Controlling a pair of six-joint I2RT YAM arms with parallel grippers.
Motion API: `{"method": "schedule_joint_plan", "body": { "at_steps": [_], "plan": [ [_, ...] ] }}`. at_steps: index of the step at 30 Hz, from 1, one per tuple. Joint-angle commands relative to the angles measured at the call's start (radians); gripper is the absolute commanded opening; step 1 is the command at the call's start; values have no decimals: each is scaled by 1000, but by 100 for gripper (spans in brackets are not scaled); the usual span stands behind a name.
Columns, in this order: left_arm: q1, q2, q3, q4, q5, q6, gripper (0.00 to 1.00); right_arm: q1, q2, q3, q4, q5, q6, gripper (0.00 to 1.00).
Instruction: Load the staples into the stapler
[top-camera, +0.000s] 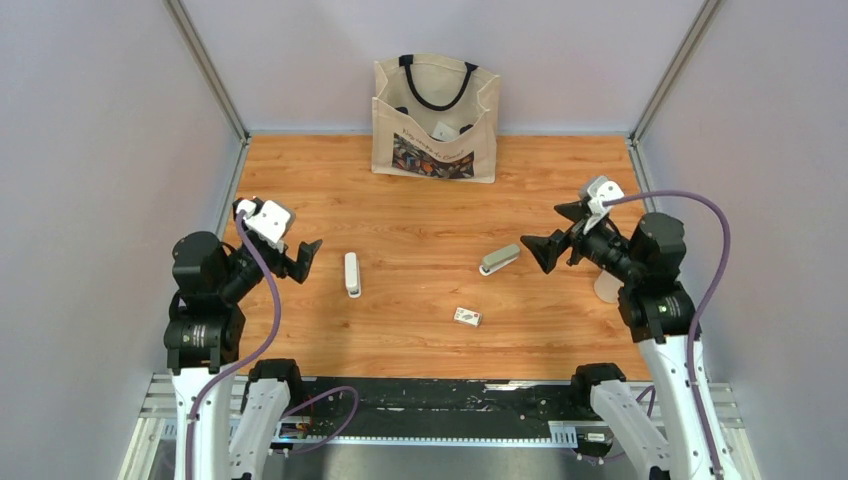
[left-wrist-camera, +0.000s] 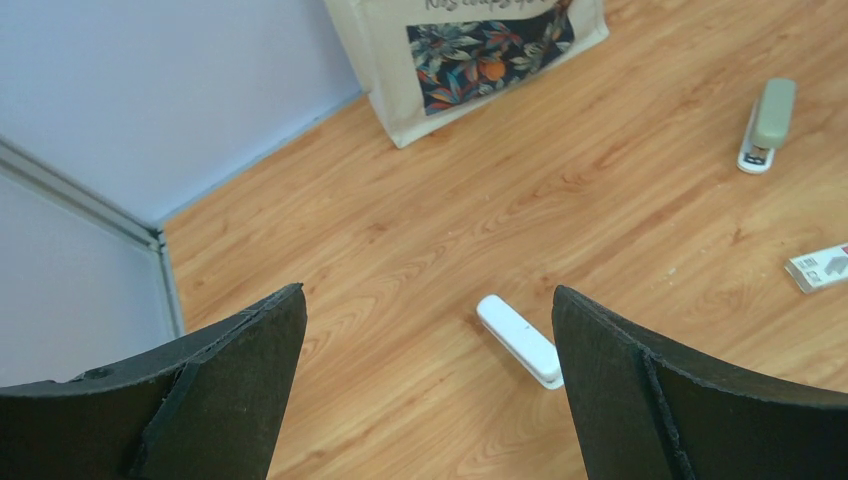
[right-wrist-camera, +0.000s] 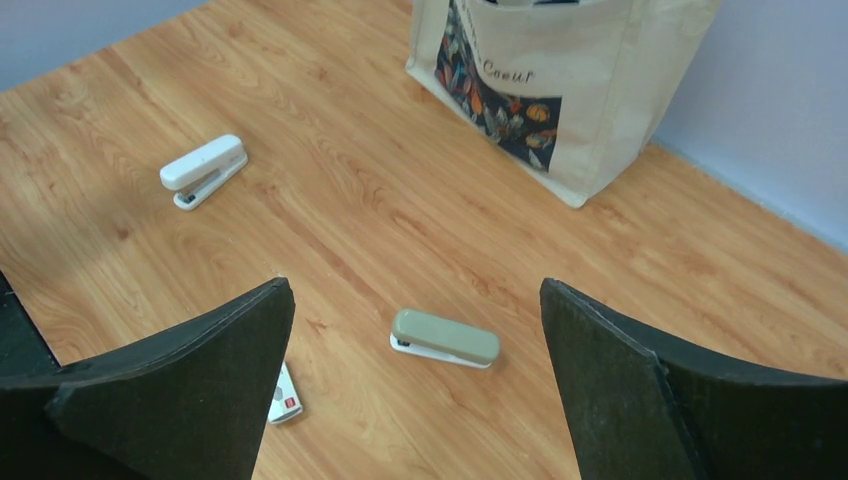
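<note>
Two staplers lie closed on the wooden table. A white stapler (top-camera: 352, 273) (left-wrist-camera: 518, 340) (right-wrist-camera: 204, 170) is at centre left, and a grey-green stapler (top-camera: 500, 259) (left-wrist-camera: 768, 122) (right-wrist-camera: 445, 338) at centre right. The staples themselves do not show; a small white printed box (top-camera: 467, 316) (left-wrist-camera: 820, 267) (right-wrist-camera: 283, 397) lies nearer the front. My left gripper (top-camera: 303, 262) (left-wrist-camera: 428, 300) hangs open above the table, just left of the white stapler. My right gripper (top-camera: 555, 232) (right-wrist-camera: 414, 290) hangs open, right of the grey-green stapler. Neither holds anything.
A beige tote bag (top-camera: 435, 118) with a floral print stands upright at the back centre against the wall. Grey walls close the table on three sides. A pale round object (top-camera: 607, 287) sits beside the right arm.
</note>
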Motion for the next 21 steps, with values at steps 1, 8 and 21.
{"method": "schedule_joint_plan", "body": {
  "at_steps": [1, 8, 21],
  "plan": [
    [7, 78, 63, -86, 110, 67, 100, 9, 122, 45, -68, -11, -45, 100],
    [-88, 155, 71, -148, 81, 131, 100, 86, 208, 39, -134, 20, -120, 100],
    [-235, 293, 51, -71, 162, 60, 100, 328, 305, -32, -174, 204, -323, 100]
  ]
}}
